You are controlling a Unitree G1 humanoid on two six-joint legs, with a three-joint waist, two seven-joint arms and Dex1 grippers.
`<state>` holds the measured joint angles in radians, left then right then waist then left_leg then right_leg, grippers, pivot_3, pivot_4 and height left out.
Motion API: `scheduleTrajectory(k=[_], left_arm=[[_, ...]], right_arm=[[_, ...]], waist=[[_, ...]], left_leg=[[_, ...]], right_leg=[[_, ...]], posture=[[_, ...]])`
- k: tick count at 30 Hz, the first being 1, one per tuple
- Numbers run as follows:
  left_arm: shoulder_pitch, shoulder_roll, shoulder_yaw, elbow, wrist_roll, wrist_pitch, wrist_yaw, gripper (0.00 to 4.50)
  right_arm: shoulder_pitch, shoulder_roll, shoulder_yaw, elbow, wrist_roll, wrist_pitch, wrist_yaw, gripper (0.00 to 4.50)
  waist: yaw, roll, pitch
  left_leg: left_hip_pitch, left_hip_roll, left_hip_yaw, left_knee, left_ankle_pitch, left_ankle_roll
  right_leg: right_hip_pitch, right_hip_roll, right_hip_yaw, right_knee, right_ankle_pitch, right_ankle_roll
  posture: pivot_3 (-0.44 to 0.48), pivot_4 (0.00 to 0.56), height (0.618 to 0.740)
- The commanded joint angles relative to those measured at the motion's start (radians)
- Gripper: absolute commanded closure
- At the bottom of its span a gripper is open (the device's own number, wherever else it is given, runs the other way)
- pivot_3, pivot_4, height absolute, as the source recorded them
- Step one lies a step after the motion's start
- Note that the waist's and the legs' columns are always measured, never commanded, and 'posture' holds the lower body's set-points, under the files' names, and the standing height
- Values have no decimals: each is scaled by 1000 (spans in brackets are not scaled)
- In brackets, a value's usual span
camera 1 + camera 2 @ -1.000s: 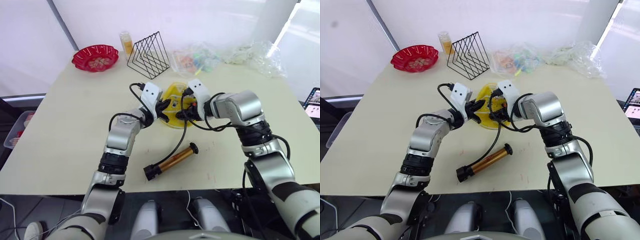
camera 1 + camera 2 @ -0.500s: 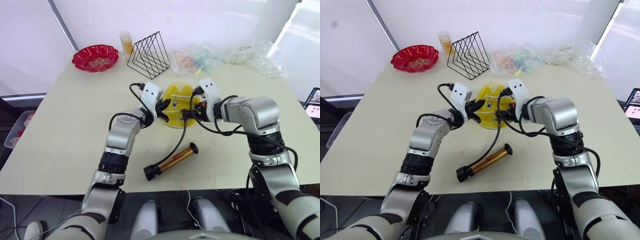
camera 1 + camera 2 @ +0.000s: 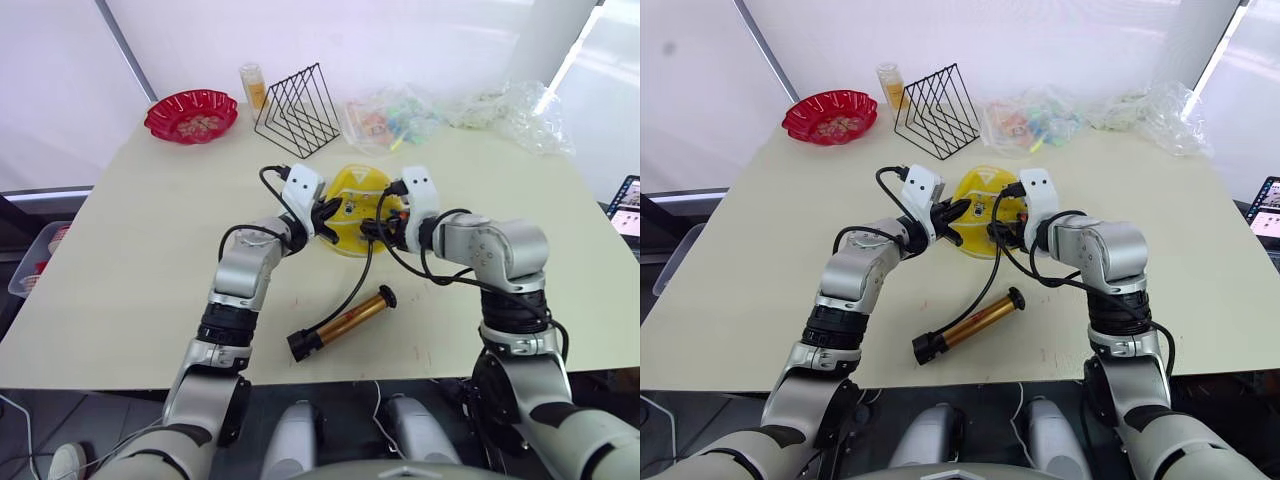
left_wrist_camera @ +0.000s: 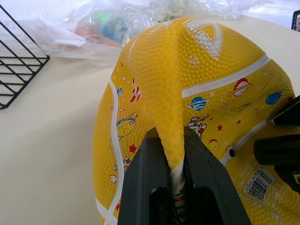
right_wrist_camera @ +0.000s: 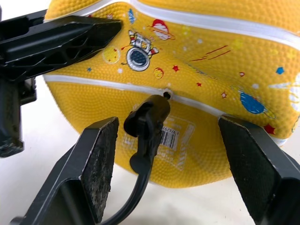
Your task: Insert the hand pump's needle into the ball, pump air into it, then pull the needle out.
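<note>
- The yellow pebbled rubber ball point(image 3: 352, 208) with white seam lines and small space-themed prints sits slack and creased at the centre of the head views, on the pale cream table point(image 3: 130, 260); it lies between the two grippers.
- The left gripper point(image 4: 174, 157) is clamped on a raised fold of the ball's skin; in the left wrist view the yellow rubber is pinched up between its two black fingers point(image 4: 145, 178).
- The right gripper point(image 5: 176, 154) is spread wide and grasps nothing; its two black fingers point(image 5: 96, 164) stand apart on either side of the needle's black angled connector point(image 5: 146, 123) (neither pad touches it).
- That connector sits against the ball at the small valve hole on a white seam; the metal pin itself cannot be made out; a barcode label lies on the ball just beside it.
- The thin black hose point(image 3: 358, 285) runs from the connector down toward the lower middle of the head view.
- The hand pump point(image 3: 342, 322), a short tube with a shiny orange-gold barrel and black end caps, lies flat and slanted on the table below the ball, well apart from both grippers.
- At the upper left of the head view sits a red scalloped bowl point(image 3: 190, 115); right of it stands a black wire rack point(image 3: 297, 112); clear plastic bags point(image 3: 440, 115) lie along the upper right.
</note>
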<state>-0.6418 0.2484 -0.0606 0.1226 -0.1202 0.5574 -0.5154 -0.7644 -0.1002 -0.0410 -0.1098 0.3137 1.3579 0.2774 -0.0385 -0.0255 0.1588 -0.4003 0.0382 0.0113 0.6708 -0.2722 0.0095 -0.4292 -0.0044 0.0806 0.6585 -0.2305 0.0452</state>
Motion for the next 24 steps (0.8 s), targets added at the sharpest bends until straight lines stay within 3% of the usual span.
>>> scheduleTrajectory(k=[1,10,12,15,17,24], left_arm=[[7,-8,-23,21,4,12,4,4500],[7,-7,-24,25,4,10,2,4500],[8,-7,-24,27,5,8,2,4500],[10,-6,-24,28,5,6,2,4500],[11,-5,-23,29,6,6,3,4500],[13,-4,-24,31,5,4,1,4500]], right_arm=[[5,7,-13,-26,12,-31,-10,985],[17,10,0,-6,18,-63,-7,985],[20,12,4,-6,20,-65,-6,1744],[22,11,7,-6,21,-69,-6,3394],[23,8,9,-6,21,-72,-5,4175],[18,-43,67,-13,0,-133,21,4172]], waist=[[0,0,0],[0,0,0],[0,0,0],[0,0,0],[-1,0,0],[-1,0,0]], left_leg=[[0,0,0,0,0,0],[0,0,0,0,0,0],[0,0,0,0,0,0],[0,0,0,0,0,0],[0,0,0,0,0,0],[0,0,0,0,0,0]], right_leg=[[0,0,0,0,0,0],[0,0,0,0,0,0],[0,0,0,0,0,0],[0,0,0,0,0,0],[0,0,0,0,0,0],[0,0,0,0,0,0]], posture=[[0,150,735],[0,150,735],[0,150,735],[0,150,735],[0,150,735],[0,150,735]])
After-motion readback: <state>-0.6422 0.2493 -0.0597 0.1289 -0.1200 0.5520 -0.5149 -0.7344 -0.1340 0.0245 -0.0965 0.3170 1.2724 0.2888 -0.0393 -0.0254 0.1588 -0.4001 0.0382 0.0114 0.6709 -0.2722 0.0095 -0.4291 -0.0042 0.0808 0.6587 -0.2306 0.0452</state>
